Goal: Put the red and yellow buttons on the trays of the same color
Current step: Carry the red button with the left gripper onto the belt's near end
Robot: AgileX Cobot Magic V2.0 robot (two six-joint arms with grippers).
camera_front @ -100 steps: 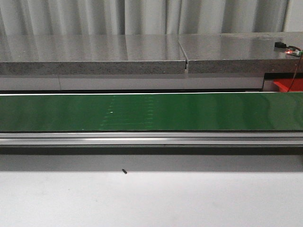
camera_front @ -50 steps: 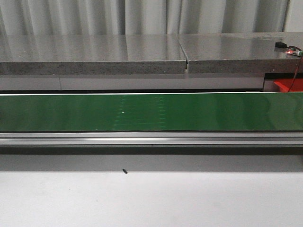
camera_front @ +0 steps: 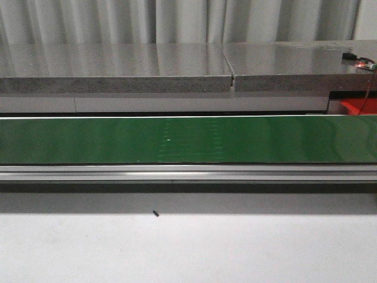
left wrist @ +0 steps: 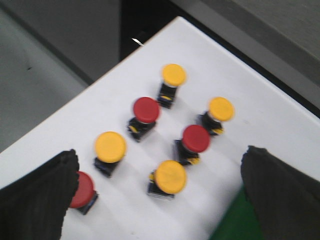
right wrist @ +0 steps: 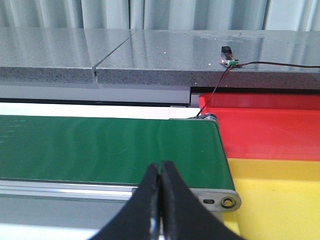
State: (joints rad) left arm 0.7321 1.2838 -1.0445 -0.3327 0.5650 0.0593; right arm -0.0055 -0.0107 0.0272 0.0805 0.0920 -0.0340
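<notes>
Below your left gripper (left wrist: 155, 200), on a white surface (left wrist: 260, 120), seven buttons are standing close together: four yellow and three red. Your left fingers (left wrist: 35, 195) are spread wide — one dark pad at each side of the wrist view — and they are gripping nothing. One red button (left wrist: 82, 190) is sitting right against the nearer pad, partly hidden by it; whether the two are touching you cannot tell. A yellow button (left wrist: 110, 147) and another yellow button (left wrist: 170, 177) are lying between the pads, with two more red buttons (left wrist: 146, 110) (left wrist: 196, 139) and two more yellow ones (left wrist: 173, 75) (left wrist: 221, 109) beyond them. This view is slightly blurred.

Your right gripper (right wrist: 160, 200) is hanging clenched, its two dark fingers pressed tip to tip with nothing between them. It is hovering above the near edge of the green conveyor belt (right wrist: 105, 147), close to the belt's end roller. Just past that end you are seeing the red tray (right wrist: 270, 130) and, nearer, the yellow tray (right wrist: 280, 195) — the two are lying side by side, touching along one edge, and no button is showing in the visible part of either.

Across the front view the belt (camera_front: 188, 140) is running from side to side with no button on it, and neither arm is appearing there. A grey stone counter (camera_front: 177, 68) is sitting behind it, with a small corner of the red tray (camera_front: 356, 106) showing at the right.
</notes>
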